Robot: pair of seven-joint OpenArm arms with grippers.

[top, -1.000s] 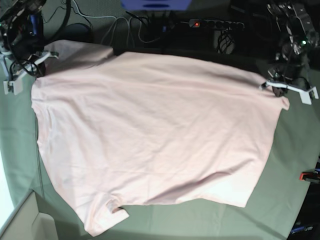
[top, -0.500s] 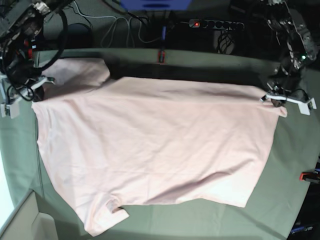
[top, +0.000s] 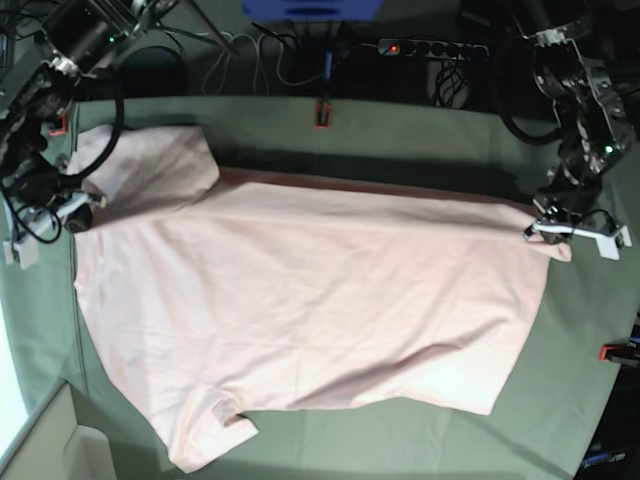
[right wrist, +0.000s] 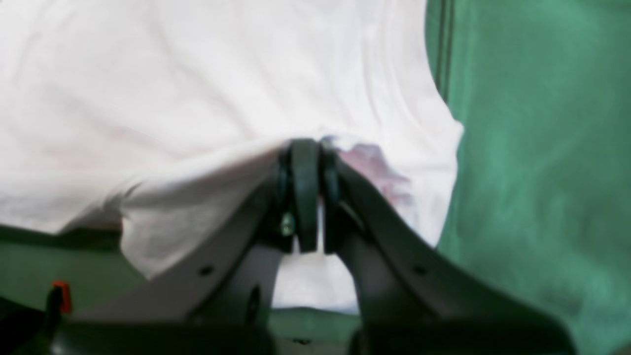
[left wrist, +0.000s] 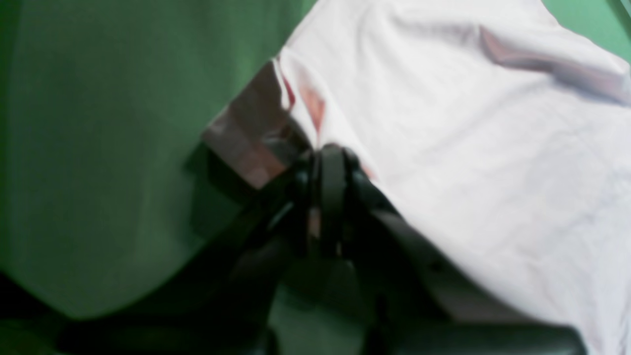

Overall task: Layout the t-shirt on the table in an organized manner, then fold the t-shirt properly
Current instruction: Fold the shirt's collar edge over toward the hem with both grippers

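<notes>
Nearly flat: the t-shirt lies spread across the table, plain side up.
The right gripper and the left gripper each pinch a far corner shut; smoothing is almost done, folding not yet begun.

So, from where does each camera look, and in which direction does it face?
Base: high above, facing down on the table, the t-shirt and both arms.
Left wrist: on the left arm, facing along the left gripper, shut on a shirt corner.
Right wrist: facing along the right gripper, shut on the shirt's edge.
All views share the shirt.
</notes>
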